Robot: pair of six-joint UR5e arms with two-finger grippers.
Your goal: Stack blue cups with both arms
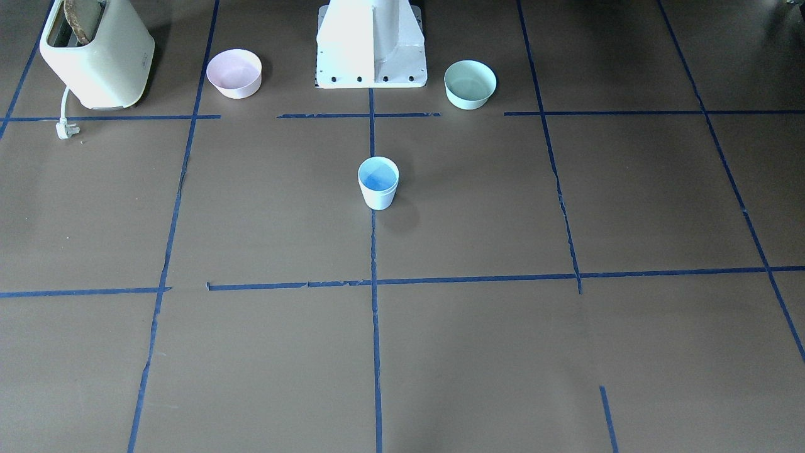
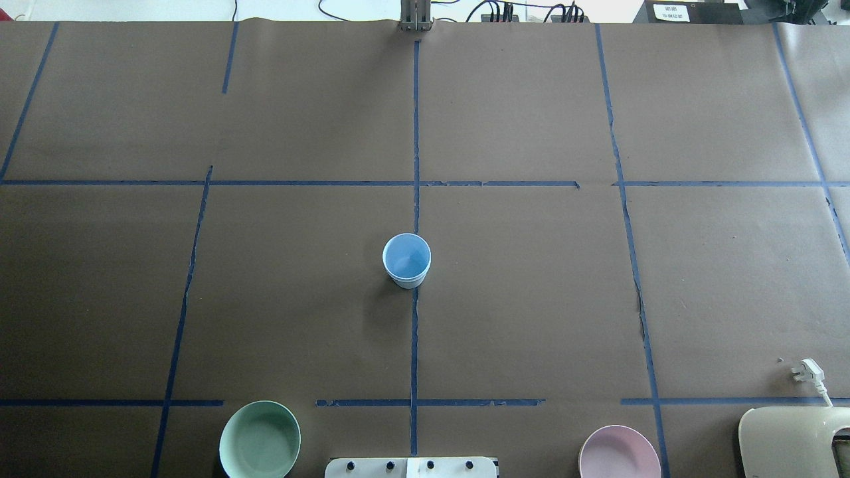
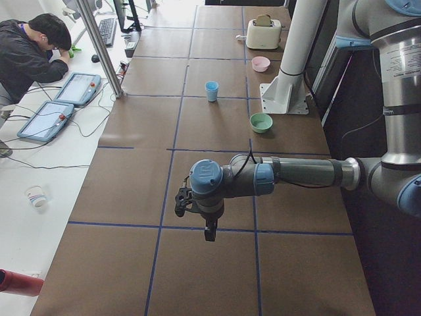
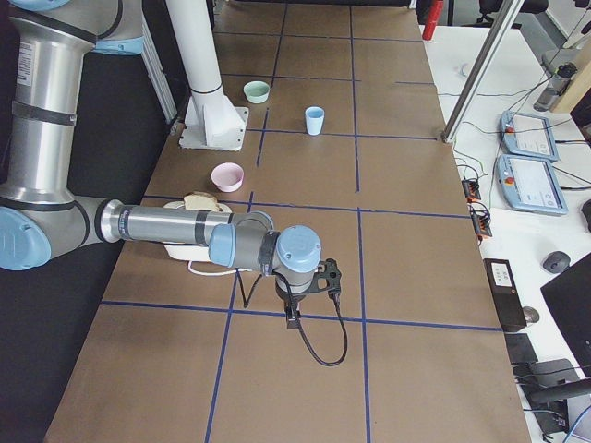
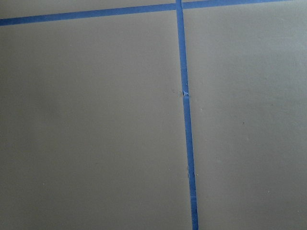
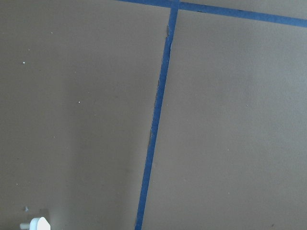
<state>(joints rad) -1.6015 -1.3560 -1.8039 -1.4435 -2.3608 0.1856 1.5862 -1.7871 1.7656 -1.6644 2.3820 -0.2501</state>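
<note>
In the front-facing view we see the blue cups (image 1: 378,182) upright on the counter (image 1: 478,207), on the centre tape line (image 1: 375,327) in front of the white pedestal (image 1: 371,56). A doubled rim suggests one sits inside the other. Neither hand shows here.

The overhead view agrees: mouth up, long axis vertical, well forward of the mint bowl (image 2: 259,439) and pink bowl (image 2: 619,454).

From the left end, the left hand (image 3: 209,232) hangs over the counter, well apart from the cups. We cannot tell how far it is parted.

From the right end, the right hand (image 4: 293,317) hangs likewise, its grip unreadable.

Both wrist views show only counter, bar a white plug in the right one. We judge neither hand clearly nearer, and the stacking looks done.
</note>
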